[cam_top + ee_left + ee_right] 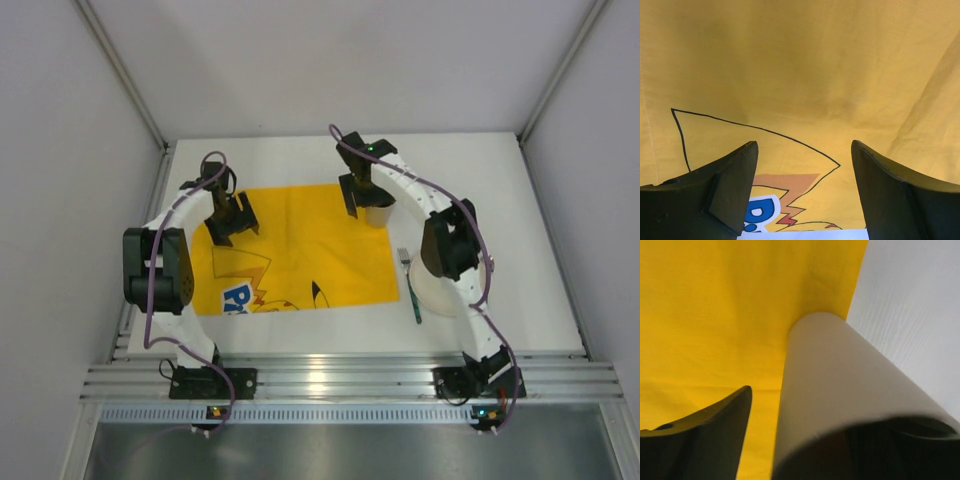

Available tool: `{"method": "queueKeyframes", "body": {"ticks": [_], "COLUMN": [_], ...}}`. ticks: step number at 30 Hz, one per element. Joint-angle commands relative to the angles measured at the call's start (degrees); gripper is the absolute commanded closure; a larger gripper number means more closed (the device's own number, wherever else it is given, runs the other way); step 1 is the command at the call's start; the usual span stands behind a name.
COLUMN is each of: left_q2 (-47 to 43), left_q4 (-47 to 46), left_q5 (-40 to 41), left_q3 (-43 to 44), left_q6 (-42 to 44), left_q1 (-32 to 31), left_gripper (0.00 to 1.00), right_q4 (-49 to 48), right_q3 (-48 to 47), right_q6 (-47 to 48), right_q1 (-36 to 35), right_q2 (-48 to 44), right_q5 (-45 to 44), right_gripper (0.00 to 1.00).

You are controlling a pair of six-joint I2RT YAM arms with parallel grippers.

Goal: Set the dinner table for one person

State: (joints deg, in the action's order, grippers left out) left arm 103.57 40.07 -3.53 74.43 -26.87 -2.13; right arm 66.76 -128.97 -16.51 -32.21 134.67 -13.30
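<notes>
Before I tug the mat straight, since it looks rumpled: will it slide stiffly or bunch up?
Likely it bunches: the mat shows soft creases, so it looks like thin, floppy cloth. It is probably light, and may slip easily on the smooth table. The tall cup at its far right corner could tip if it rests there.

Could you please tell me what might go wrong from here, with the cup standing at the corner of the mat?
1. The tall beige cylindrical cup stands at the edge of the yellow printed cloth mat. The right claw straddles its wall, so a skewed withdrawal might tip it.
2. The right arm hangs over the white round dish and green-handled fork, so a swing could knock them.
</notes>
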Motion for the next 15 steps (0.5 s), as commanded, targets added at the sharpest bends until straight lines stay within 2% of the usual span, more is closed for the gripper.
{"method": "queueKeyframes", "body": {"ticks": [1,3,7,11,15], "left_q2": [-3.1,-3.3,-3.8,-4.3,-4.4], "left_q4": [-2.4,-2.5,-3.0,-3.8,-4.7], "left_q5": [-1.1,-1.7,-3.2,-4.7,-6.7], "left_q3": [-0.7,-1.0,-1.7,-2.9,-3.6], "left_q6": [-0.1,-0.5,-1.0,-1.7,-2.5], "left_q1": [0.3,0.3,0.3,0.3,-0.2], "left_gripper": [0.20,0.20,0.20,0.20,0.21], "right_q4": [-3.2,-1.9,-0.8,-0.8,1.3], "right_q3": [2.8,1.9,1.4,1.4,-0.4], "right_q6": [-0.2,-0.8,-1.9,-2.8,-3.5], "right_q1": [-1.1,-1.0,-0.5,0.6,0.6], "right_q2": [-6.9,-8.3,-12.4,-17.0,-16.2], "right_q5": [-2.3,-4.3,-6.9,-7.2,-7.5], "right_gripper": [0.24,0.15,0.07,0.05,0.05]}}
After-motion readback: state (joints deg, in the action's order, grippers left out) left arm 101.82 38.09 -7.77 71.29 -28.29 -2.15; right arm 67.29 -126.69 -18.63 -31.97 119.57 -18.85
